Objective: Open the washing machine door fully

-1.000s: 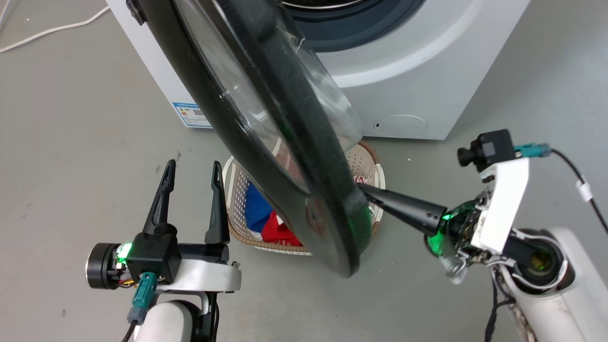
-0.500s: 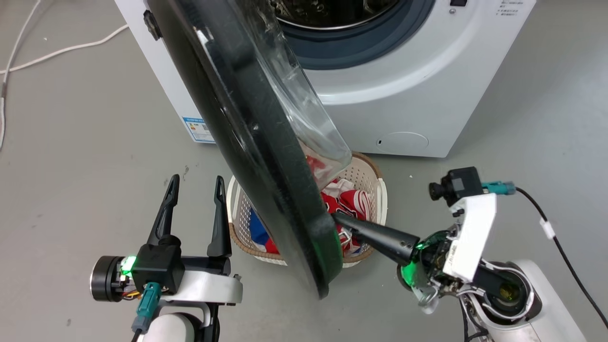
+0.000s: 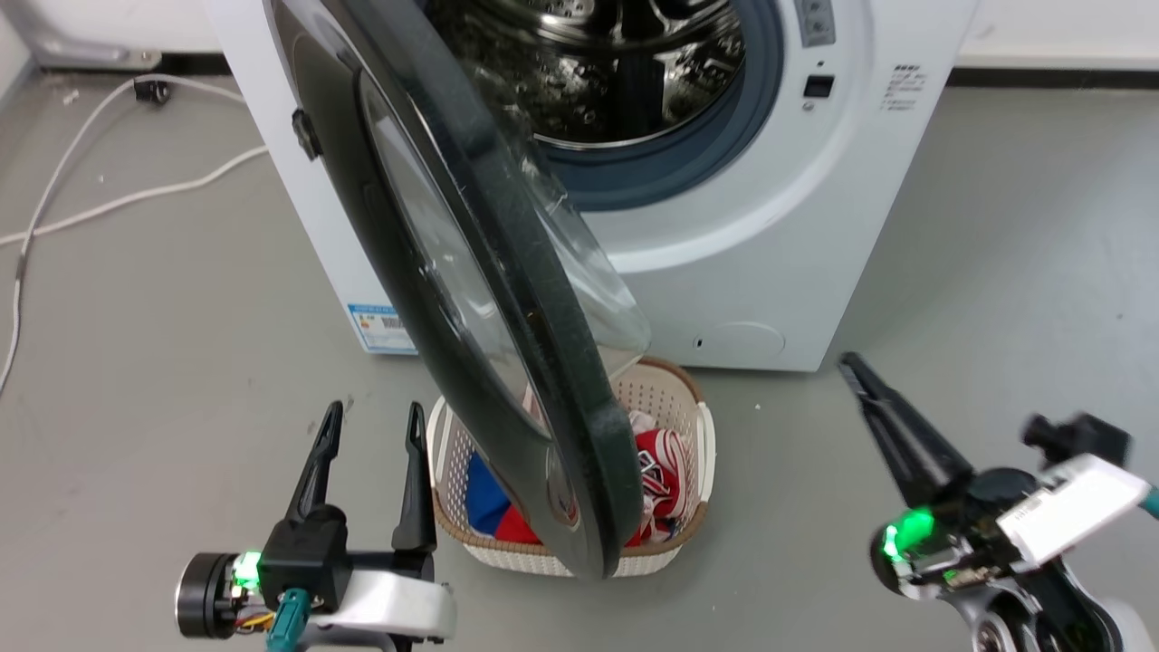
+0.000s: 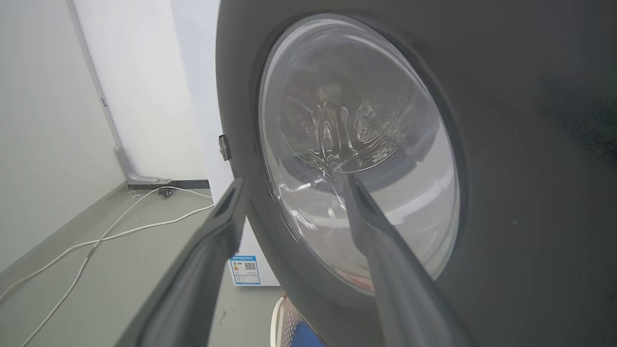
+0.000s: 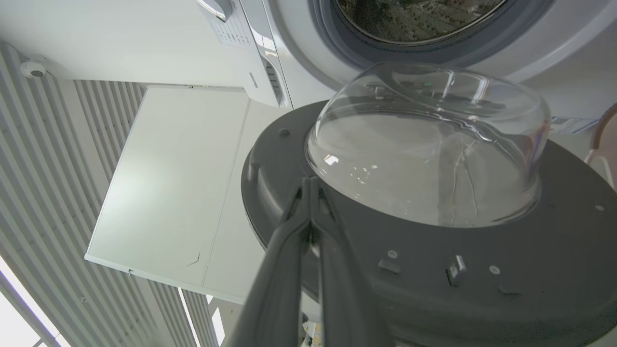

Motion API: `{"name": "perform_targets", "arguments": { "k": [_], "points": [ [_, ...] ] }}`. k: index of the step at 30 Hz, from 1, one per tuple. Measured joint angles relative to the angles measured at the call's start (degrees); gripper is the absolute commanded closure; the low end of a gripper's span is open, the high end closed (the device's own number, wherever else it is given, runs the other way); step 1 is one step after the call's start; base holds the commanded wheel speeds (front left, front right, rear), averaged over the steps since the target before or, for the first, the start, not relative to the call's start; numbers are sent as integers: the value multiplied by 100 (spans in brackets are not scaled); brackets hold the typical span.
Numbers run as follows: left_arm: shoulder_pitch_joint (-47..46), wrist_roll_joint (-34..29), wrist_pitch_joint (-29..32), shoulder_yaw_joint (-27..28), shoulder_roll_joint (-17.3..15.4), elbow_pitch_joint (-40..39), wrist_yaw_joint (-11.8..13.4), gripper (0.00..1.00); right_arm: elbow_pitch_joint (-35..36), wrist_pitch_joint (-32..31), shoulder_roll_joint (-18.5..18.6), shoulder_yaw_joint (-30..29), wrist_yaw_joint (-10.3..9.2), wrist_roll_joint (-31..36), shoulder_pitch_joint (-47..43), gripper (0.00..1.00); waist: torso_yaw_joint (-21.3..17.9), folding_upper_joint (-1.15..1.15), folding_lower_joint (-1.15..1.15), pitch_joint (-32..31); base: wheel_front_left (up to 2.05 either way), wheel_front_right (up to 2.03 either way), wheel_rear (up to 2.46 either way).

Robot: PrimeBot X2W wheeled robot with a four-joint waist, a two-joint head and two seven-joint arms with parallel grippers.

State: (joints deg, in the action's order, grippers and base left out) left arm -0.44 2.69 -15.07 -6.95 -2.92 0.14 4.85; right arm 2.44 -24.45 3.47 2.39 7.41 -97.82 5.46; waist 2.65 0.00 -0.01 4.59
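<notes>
The door [image 3: 453, 299] is hanging half open; the right claw [image 3: 854, 369], pressed together at four o'clock, has moved clear of its inner rim, away from the spread left claw [image 3: 375, 414].

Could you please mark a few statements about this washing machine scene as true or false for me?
1. The right gripper grips the washing machine door. False: it is shut on nothing and is apart from the door.
2. The left gripper is open. True.
3. The basket under the door's lower edge holds clothes. True.
4. The door covers the drum. False: the door stands swung out, and the drum is exposed.
</notes>
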Motion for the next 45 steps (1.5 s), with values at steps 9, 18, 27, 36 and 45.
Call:
{"name": "perform_targets", "arguments": {
  "k": [9,18,27,36,45],
  "points": [
    [316,-60,0,108,-1,-34,-32,0,489,2328,10,-62,-1,2249,-618,100,-180,0,-1,-419,0,0,0],
    [411,-92,0,162,1,-42,-58,0,40,3952,324,286,1,6635,-774,100,-296,0,0,-527,0,0,0],
    [430,-90,0,137,0,-36,-56,0,223,3953,-23,-339,9,9481,-1047,72,-280,0,0,-556,0,0,0],
    [479,-82,0,120,0,-8,-5,0,200,3953,-46,-482,9,9268,-1272,0,-206,0,0,-582,0,0,0],
    [481,-82,0,146,0,24,20,0,202,3953,-46,-577,9,9226,-1283,0,-179,0,1,-561,0,0,0]
  ]
}}
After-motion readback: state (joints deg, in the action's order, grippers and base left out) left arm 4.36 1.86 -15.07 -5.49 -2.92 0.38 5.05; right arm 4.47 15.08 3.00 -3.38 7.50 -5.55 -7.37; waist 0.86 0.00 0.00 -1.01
